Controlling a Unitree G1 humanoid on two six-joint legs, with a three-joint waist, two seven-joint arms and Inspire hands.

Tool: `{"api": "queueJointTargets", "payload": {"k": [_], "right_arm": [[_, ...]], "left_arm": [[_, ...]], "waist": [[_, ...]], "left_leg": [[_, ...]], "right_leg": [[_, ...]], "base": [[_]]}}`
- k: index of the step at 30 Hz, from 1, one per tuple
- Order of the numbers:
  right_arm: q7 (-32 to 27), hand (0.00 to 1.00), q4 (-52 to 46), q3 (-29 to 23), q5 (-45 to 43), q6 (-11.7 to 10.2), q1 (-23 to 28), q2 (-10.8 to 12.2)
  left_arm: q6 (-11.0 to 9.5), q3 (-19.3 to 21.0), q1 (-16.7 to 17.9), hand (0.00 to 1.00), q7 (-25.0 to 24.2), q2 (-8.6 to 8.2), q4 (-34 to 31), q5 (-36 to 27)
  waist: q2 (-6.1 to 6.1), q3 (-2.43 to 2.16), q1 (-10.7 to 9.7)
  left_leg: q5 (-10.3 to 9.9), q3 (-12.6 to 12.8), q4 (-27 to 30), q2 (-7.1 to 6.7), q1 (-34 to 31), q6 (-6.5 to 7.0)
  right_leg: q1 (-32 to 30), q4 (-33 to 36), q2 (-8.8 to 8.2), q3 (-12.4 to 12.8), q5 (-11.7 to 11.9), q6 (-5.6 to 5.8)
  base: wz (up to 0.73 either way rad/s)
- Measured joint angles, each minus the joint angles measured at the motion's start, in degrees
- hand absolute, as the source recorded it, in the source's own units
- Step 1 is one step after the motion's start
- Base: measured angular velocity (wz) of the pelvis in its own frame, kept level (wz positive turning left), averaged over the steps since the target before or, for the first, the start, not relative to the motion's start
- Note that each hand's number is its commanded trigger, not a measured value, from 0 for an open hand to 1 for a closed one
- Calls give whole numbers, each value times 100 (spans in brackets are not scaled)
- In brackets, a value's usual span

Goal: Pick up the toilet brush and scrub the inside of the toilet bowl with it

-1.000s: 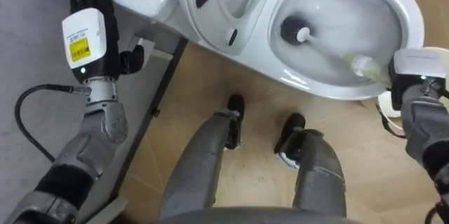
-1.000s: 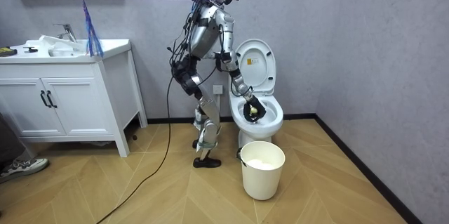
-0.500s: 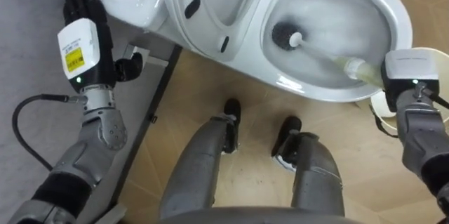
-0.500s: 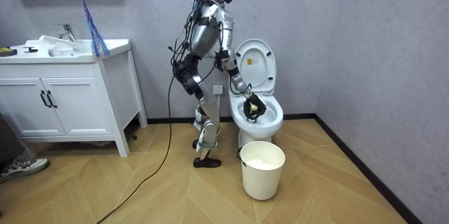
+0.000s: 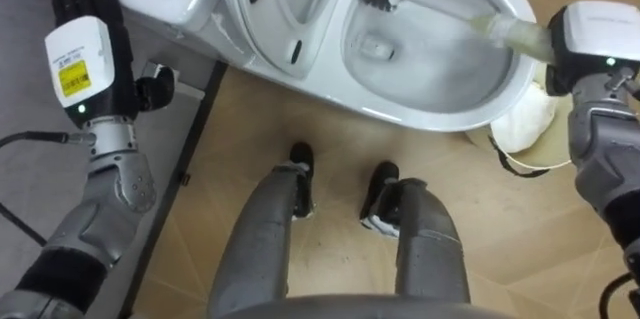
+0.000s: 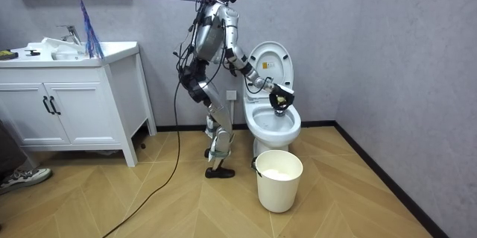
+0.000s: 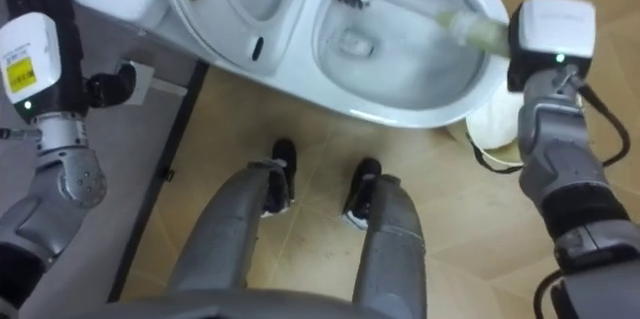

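Wood floor (image 6: 149, 208), grey wall (image 6: 387, 44), white toilet (image 6: 289, 130).

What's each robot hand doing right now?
Left robot hand: open, holding nothing.
Right robot hand: closed on the pale-handled black-bristled toilet brush.

The yellow label (image 5: 72, 76) on the left hand (image 5: 88, 9) is illegible.
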Motion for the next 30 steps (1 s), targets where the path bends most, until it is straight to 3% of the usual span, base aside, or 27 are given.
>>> {"api": "queueJointTargets", "payload": {"k": [5,9,13,17,23,26,30], "right_arm": [[4,100,-270,-1,-241,41,107,58],[11,100,-318,1,-263,204,301,236],[47,100,-308,42,-371,332,627,401],[95,100,-57,66,-371,474,737,512],[336,100,882,255,-356,512,721,677],[617,100,1411,599,-376,531,595,713],[855,100,1591,644,-88,570,480,731]], "left_arm": [[81,93,213,0,-43,-17,-256,81],[159,82,216,0,-149,-100,-269,294],[229,-67,228,0,-251,-265,-189,382],[243,-103,271,0,-264,-457,-186,389],[244,-298,270,0,-298,-490,-143,392],[240,-367,194,0,-368,-501,-144,388],[240,-411,134,0,-381,-544,-154,377]], "waist": [[11,-6,-59],[43,-16,-13],[232,-12,34],[545,-8,96],[820,-5,202],[899,4,277],[933,-1,331]], "left_leg": [[3,-13,10,-15,-22,5],[1,-40,-9,3,116,3],[-11,-75,-92,13,272,13],[-10,-107,-110,48,237,11],[0,-157,-178,63,264,-23],[-8,-189,-168,78,254,-50],[-9,-200,-171,98,189,-77]], "right_leg": [[3,-15,5,-41,14,-1],[198,-123,3,-131,14,-7],[415,-241,18,-190,14,9],[428,-383,67,-211,84,12],[463,-449,109,-279,102,-29],[484,-464,107,-339,81,-57],[433,-496,126,-344,78,-67]], "base": [[1],[5],[3],[-6],[0],[8],[0]]}}
